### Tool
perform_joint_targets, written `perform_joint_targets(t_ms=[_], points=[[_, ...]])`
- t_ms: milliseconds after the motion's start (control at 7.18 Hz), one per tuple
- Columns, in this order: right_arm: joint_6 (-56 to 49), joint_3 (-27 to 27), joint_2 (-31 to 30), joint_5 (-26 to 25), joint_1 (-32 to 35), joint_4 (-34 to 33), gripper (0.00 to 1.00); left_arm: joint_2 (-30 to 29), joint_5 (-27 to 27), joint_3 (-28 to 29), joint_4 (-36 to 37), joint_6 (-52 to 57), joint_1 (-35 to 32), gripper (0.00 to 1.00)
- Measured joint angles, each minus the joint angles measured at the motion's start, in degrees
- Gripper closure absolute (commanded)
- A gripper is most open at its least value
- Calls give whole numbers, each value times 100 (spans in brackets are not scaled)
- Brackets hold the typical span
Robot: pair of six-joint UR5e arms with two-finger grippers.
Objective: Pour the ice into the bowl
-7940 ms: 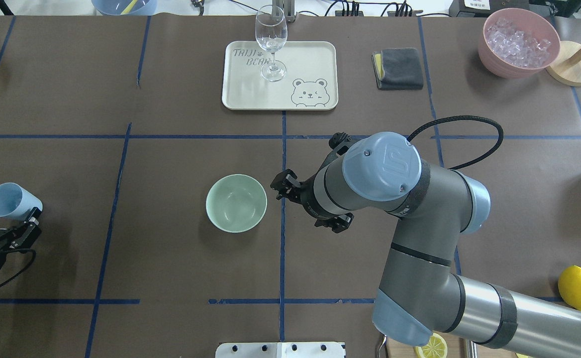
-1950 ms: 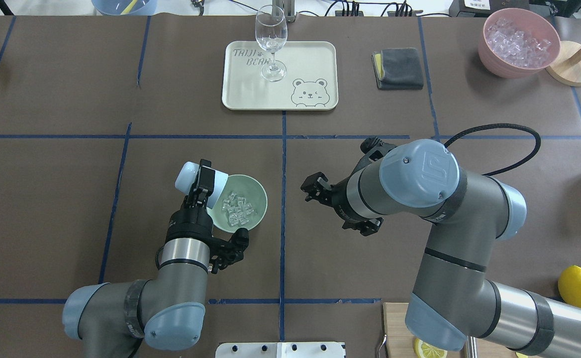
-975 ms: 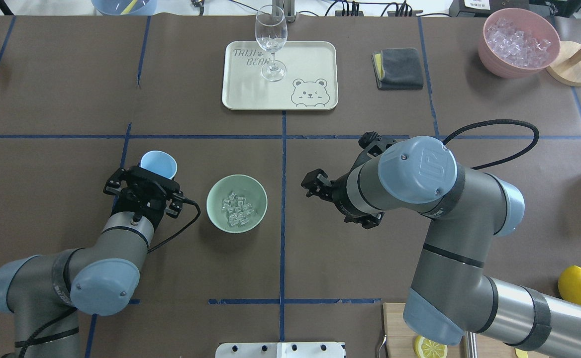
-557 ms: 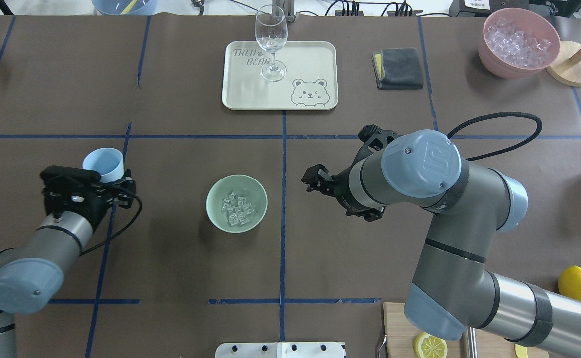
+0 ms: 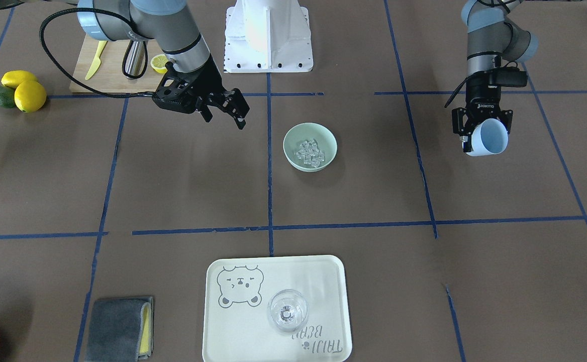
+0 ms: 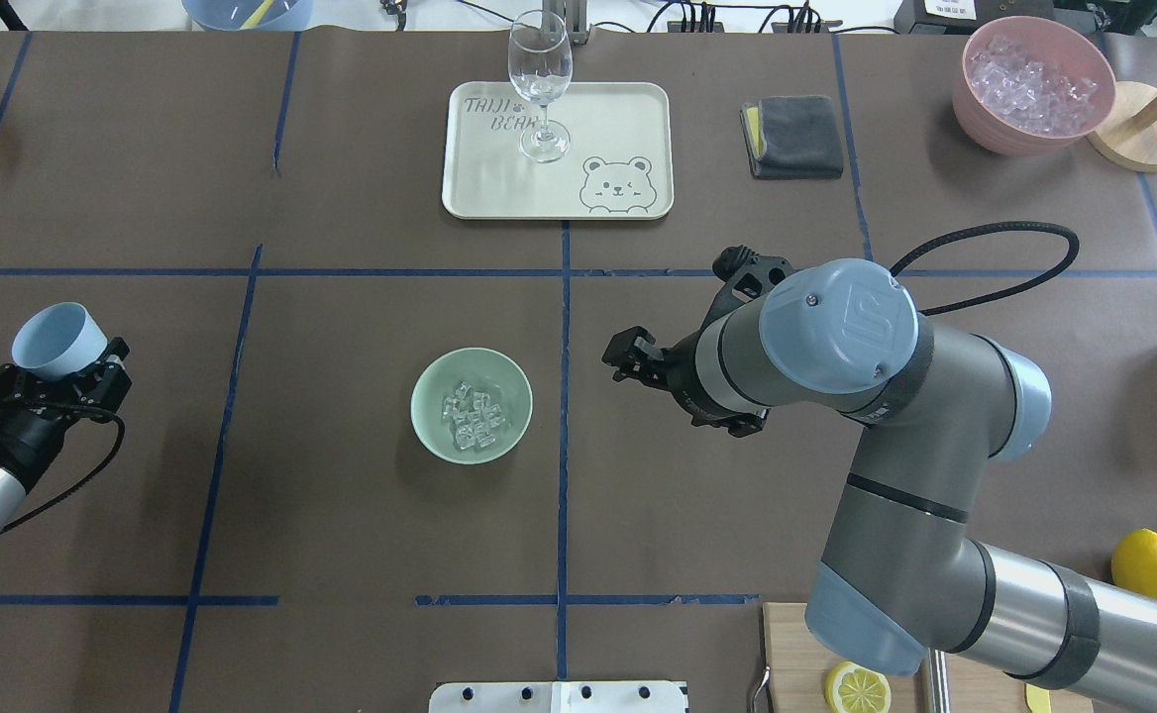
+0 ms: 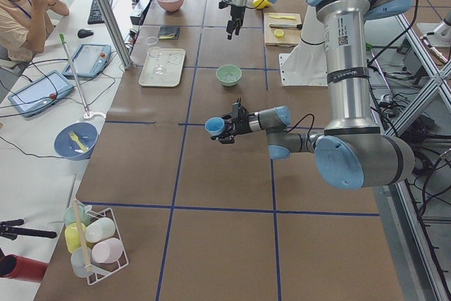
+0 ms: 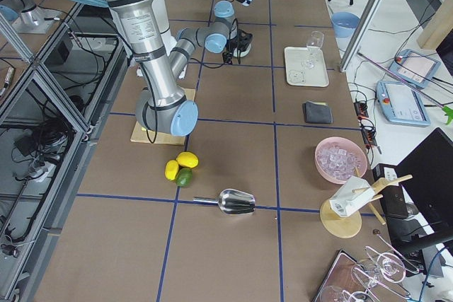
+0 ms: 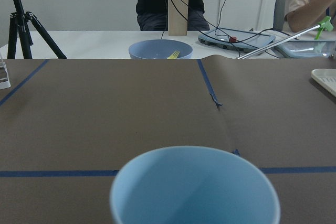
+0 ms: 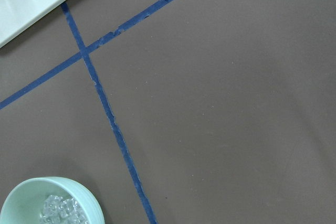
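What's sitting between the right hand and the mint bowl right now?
Only a blue tape line on the bare brown table cover separates the right hand from the bowl. No object lies there, as the overhead view shows most clearly.

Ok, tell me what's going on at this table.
The left gripper holds an empty light blue cup off to the robot's left, well apart from the bowl. The ice lies in the bowl, so the pour looks done. The right gripper hovers to the bowl's other side, its fingers open with nothing in them.
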Motion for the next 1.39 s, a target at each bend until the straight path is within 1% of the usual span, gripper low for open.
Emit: perform_joint_targets(t_ms=[279, 557, 697, 975, 1114, 1254, 1393], points=[[6, 15, -35, -57, -38, -8, 0, 1, 591, 508, -139, -292, 77, 100], [29, 2, -56, -256, -232, -13, 0, -3, 937, 1122, -167, -941, 323, 100], [37, 1, -52, -331, -322, -12, 0, -6, 1026, 1260, -168, -1125, 438, 100], [48, 15, -48, -380, -395, -15, 0, -24, 1144, 1331, -145, -1230, 562, 100], [50, 15, -37, -385, -425, -16, 0, -38, 1171, 1335, -132, -1233, 648, 95], [51, 16, -24, -387, -442, -14, 0, -46, 1184, 1340, -124, -1228, 722, 57], [48, 20, -12, -390, -448, -10, 0, -49, 1188, 1342, -120, -1225, 794, 1]])
